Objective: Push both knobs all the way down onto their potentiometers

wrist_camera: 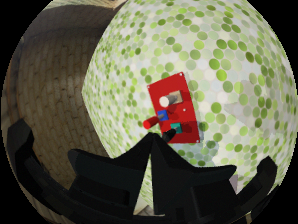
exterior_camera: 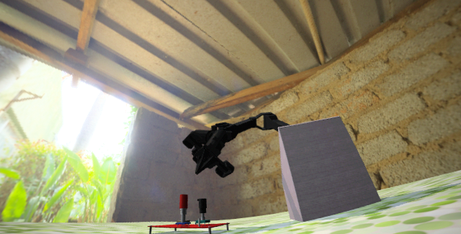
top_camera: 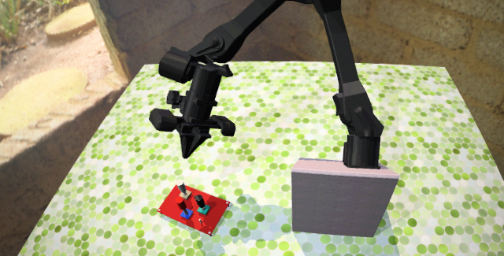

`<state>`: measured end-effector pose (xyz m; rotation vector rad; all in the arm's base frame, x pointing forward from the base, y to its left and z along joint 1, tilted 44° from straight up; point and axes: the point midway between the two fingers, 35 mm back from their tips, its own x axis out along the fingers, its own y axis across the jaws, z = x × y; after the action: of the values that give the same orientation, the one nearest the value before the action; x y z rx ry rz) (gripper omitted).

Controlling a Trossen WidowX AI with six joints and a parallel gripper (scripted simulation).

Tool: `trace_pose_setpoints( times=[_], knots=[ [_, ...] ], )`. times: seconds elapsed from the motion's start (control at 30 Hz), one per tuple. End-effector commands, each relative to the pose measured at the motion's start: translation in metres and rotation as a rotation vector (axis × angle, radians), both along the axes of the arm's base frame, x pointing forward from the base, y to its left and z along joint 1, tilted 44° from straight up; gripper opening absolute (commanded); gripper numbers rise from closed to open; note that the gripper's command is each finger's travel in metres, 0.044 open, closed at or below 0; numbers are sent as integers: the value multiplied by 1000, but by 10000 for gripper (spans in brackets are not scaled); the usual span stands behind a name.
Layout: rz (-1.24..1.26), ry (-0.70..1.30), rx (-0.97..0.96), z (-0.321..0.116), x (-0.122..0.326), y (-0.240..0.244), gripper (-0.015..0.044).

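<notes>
A red circuit board point(top_camera: 214, 217) point(wrist_camera: 175, 83) stands on short legs. A red knob point(top_camera: 180, 202) point(exterior_camera: 184, 201) point(wrist_camera: 149, 123) sits high above its blue potentiometer point(top_camera: 186, 214) point(wrist_camera: 162, 115). A black knob point(top_camera: 199, 199) point(exterior_camera: 202, 205) point(wrist_camera: 169, 135) stands above its teal potentiometer point(top_camera: 203, 209) point(wrist_camera: 176, 128), with bare shaft showing below it in the exterior view. A whitish knob point(top_camera: 181, 187) point(wrist_camera: 165, 101) is over a tan potentiometer point(top_camera: 186, 194) point(wrist_camera: 175, 96); its seating is unclear. My gripper point(top_camera: 185, 156) point(exterior_camera: 197, 172) point(wrist_camera: 152, 136) is shut and empty, well above the board, pointing down.
A small pin-like part point(top_camera: 200, 220) point(wrist_camera: 184, 110) stands on the board near one edge. A large grey block point(top_camera: 340, 205) point(exterior_camera: 324, 169) stands to the right of the board, by the arm's base. The table point(top_camera: 256, 150) has a green dotted top.
</notes>
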<state>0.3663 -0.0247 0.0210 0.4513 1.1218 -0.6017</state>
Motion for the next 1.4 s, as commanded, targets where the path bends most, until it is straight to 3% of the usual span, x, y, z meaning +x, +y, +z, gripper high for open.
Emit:
trace_pose_setpoints(
  times=[0.0,1.2,1.37],
  knots=[
    [78,66,-66,-6,2,4,0],
    [844,795,-604,-63,-18,33,0],
    [878,827,-625,-65,-18,35,0]
  ],
)
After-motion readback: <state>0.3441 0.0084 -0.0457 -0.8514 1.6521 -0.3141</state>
